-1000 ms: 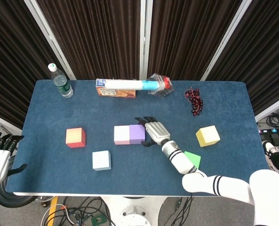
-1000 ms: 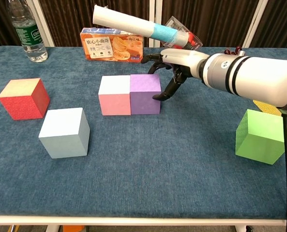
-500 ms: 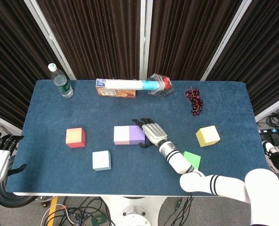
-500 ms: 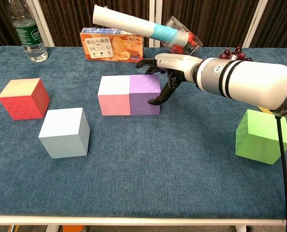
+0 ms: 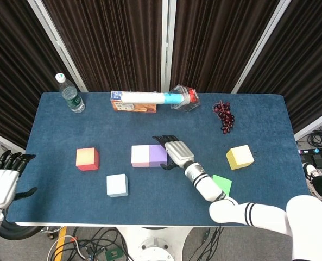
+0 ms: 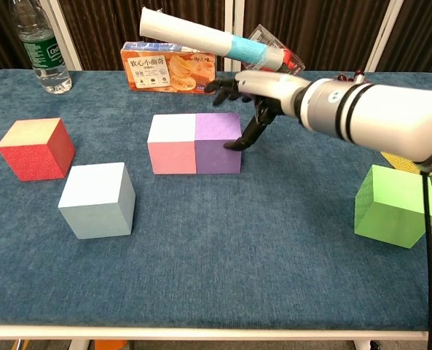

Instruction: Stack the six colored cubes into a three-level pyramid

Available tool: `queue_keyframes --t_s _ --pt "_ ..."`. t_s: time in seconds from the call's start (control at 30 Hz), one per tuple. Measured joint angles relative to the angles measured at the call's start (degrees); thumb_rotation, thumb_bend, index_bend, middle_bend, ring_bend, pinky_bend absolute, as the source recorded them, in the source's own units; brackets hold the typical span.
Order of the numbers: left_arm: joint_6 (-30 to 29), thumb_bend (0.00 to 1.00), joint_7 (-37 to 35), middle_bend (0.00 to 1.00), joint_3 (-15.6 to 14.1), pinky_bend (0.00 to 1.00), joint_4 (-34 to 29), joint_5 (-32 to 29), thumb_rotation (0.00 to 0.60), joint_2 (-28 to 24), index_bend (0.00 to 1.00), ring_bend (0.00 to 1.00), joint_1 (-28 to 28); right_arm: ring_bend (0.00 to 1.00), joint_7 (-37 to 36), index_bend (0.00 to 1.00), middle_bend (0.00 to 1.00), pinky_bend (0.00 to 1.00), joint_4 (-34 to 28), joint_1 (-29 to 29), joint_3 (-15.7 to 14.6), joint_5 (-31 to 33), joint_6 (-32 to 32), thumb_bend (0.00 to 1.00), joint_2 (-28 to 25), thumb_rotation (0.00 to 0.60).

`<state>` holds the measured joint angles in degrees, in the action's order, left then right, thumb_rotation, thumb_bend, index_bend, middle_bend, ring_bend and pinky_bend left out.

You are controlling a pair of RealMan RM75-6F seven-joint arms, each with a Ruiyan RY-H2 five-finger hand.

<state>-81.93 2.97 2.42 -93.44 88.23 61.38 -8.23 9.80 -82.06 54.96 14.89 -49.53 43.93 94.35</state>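
Note:
A pink cube [image 5: 140,156] [image 6: 172,143] and a purple cube [image 5: 157,155] [image 6: 218,141] sit side by side, touching, at the table's middle. My right hand [image 5: 176,153] [image 6: 256,93] hovers at the purple cube's right side, fingers spread, a fingertip touching its right face; it holds nothing. A red cube [image 5: 87,159] [image 6: 35,148] lies at the left, a pale blue cube [image 5: 117,185] [image 6: 97,198] in front of it. A green cube [image 5: 222,184] [image 6: 394,205] and a yellow cube [image 5: 240,156] [image 6: 405,162] lie at the right. My left hand [image 5: 4,178] is off the table's left edge, open.
Along the back stand a water bottle [image 5: 70,93] [image 6: 42,45], a biscuit box [image 5: 132,104] [image 6: 168,67] with a rolled tube [image 5: 150,98] [image 6: 208,38] on it, a clear container [image 5: 185,98] and dark red grapes [image 5: 224,115]. The table [image 5: 258,130] is covered in blue cloth.
My right hand has risen slightly at the purple cube's right side. The purple cube is still against the pink one. My left hand has moved right a little.

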Motion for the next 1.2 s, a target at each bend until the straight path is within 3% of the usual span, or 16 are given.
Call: queue_keyframes --t_s 0.2,0.4,0.63,0.9,1.2 --pt "5.42 0.05 -4.37 0.18 -0.63 0.07 -1.29 4.29 0.600 -1.25 0.18 0.12 -4.65 0.00 -1.26 0.00 0.03 0.00 -7.43 -3.44 0.32 -3.63 4.10 0.22 -7.66 0.600" --pt "10.68 0.04 -7.45 0.18 -1.81 0.07 -3.94 8.51 0.600 -1.32 0.18 0.12 -9.25 0.00 -3.11 0.00 0.05 0.00 -14.91 -10.00 0.34 -7.91 11.47 0.22 -18.62 0.600" --pt "15.74 0.01 -3.84 0.16 -1.63 0.07 -4.84 8.05 0.600 3.92 0.17 0.12 -12.85 0.00 -7.96 0.00 0.07 0.00 -20.12 -18.76 -1.18 -13.53 18.31 0.22 -28.96 0.600" --pt "21.19 0.00 4.46 0.15 -0.33 0.08 -4.25 0.37 0.600 12.10 0.17 0.12 -15.62 0.00 -13.34 0.00 0.07 0.00 -19.69 -22.77 -2.92 -17.09 19.58 0.22 -31.40 0.600" --pt "23.60 0.00 10.90 0.15 -0.01 0.09 -4.24 -4.35 0.600 17.38 0.17 0.12 -17.50 0.00 -15.83 0.00 0.07 0.00 -18.03 -24.28 -3.30 -19.02 19.45 0.22 -31.37 0.600"
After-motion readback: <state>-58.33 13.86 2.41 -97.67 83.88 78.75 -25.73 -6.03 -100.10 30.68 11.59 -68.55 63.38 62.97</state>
